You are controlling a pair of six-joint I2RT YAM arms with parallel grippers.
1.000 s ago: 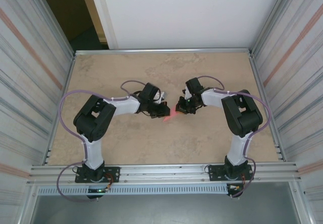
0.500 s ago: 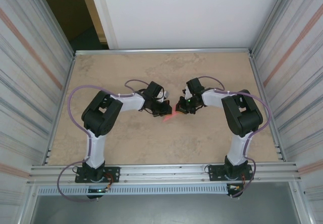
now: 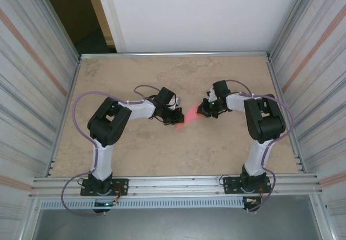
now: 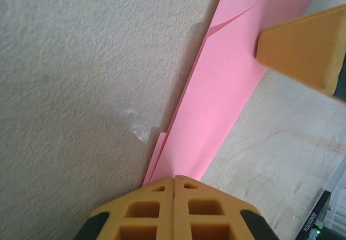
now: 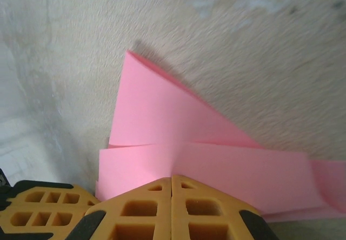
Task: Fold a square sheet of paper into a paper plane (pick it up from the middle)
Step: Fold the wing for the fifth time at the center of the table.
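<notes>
Both grippers are fully closed, gripping nothing. The left gripper (image 4: 174, 181) bears on one end of the folded pink paper (image 4: 216, 105), the right gripper (image 5: 172, 180) on its opposite end. Paper lies flat on the table (image 4: 70, 88), long axis between them.

Mid-frame on the table (image 3: 162, 153), the paper plane (image 3: 188, 116) sits between the left gripper (image 3: 178, 121) at its left and the right gripper (image 3: 199, 113).
</notes>
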